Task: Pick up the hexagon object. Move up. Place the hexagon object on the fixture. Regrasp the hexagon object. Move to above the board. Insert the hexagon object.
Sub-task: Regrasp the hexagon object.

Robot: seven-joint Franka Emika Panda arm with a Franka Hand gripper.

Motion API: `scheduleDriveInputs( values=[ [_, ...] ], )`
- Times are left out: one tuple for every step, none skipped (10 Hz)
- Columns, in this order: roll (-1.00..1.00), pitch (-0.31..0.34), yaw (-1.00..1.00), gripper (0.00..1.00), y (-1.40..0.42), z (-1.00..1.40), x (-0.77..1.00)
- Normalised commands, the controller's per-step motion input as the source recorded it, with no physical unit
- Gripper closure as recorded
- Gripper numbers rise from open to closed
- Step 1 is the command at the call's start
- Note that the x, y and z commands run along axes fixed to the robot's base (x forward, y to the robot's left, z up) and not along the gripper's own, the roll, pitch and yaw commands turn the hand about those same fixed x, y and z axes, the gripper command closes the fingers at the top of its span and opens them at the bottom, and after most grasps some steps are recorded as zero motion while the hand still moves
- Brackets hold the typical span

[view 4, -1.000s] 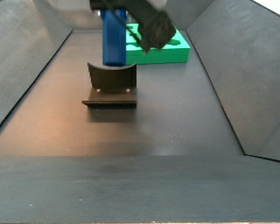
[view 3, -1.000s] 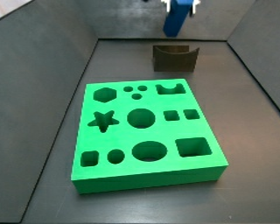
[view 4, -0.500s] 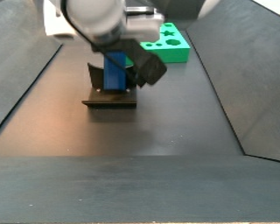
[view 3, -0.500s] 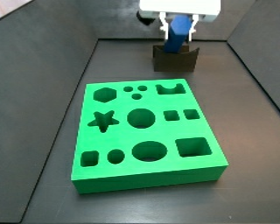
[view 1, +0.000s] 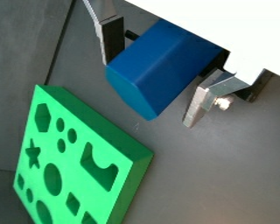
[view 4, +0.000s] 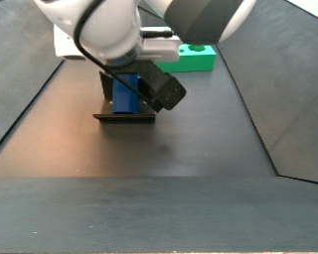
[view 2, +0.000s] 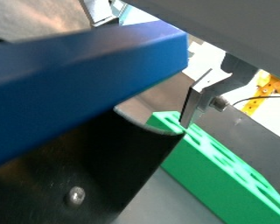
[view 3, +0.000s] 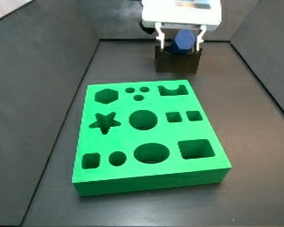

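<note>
The hexagon object (view 1: 160,68) is seen as solid blue, unpatterned, in both wrist views (view 2: 73,79). It is flanked by the silver finger plates of the gripper (view 1: 154,74), above which a white housing is shown in a side view (view 3: 181,13). Beside the hexagon object, the board (view 1: 66,166) is rendered bright green, with darker green in its shaped holes (view 3: 147,133). Directly beneath the hexagon object, the fixture (view 2: 84,171) is shown as dark, near black. A dark grey floor (view 3: 61,208) is seen around the board.

Dark matte floor (view 3: 38,191), grey sloping side walls (view 4: 23,55), yellow strip (view 2: 266,90) beyond the green slab
</note>
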Motion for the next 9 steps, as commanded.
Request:
scheduleDriveInputs(
  values=[
    [0.01, -0.041, -0.02, 0.0, 0.0, 1.0, -0.01],
    [0.02, -0.036, -0.01, 0.0, 0.01, 1.0, -0.02],
    [0.02, -0.029, 0.01, 0.0, 0.01, 1.0, -0.03],
    [0.03, -0.01, 0.02, 0.0, 0.01, 1.0, -0.03],
    [0.03, 0.009, 0.03, 0.0, 0.01, 0.89, -0.03],
    [0.03, 0.028, 0.03, 0.0, 0.01, 0.7, -0.03],
    [0.03, 0.044, 0.02, 0.0, 0.01, 0.44, -0.03],
    [0.04, 0.054, 0.01, 0.0, 0.01, 0.24, -0.03],
    [1.0, 0.049, 0.03, 0.0, -0.69, 0.96, 0.13]
  ],
)
